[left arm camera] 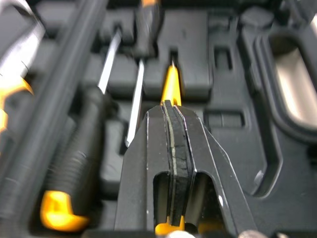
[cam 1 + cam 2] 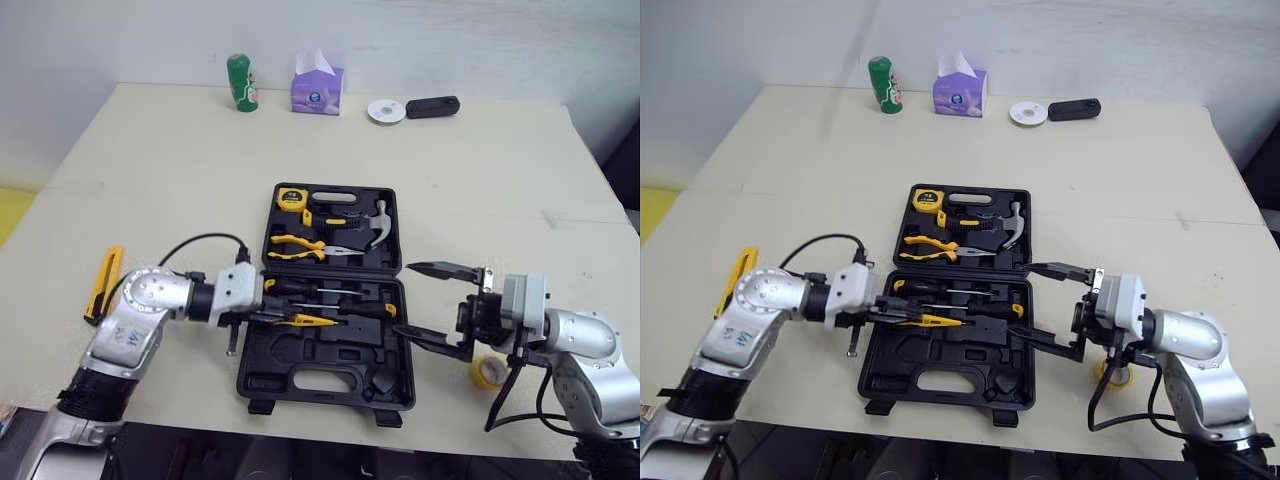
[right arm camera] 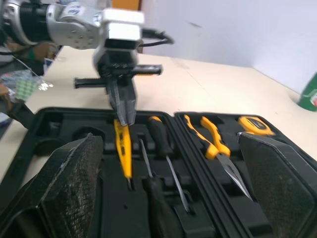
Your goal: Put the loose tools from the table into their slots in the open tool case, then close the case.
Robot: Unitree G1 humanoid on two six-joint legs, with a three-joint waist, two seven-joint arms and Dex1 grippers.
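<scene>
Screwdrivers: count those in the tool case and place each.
3, in the near half of the tool case: a yellow screwdriver under the left gripper's shut, empty jaws, and two black-handled screwdrivers beside it, pointing opposite ways. Others may be hidden.

Black tool case (image 2: 262, 352) open flat, yellow screwdriver (image 2: 303, 320) in its near half

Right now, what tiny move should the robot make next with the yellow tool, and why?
Probably ease it straight down into the slot. The left end effector is shut empty on top of the yellow screwdriver, which seems lined up over a slot in the tool case.
</scene>
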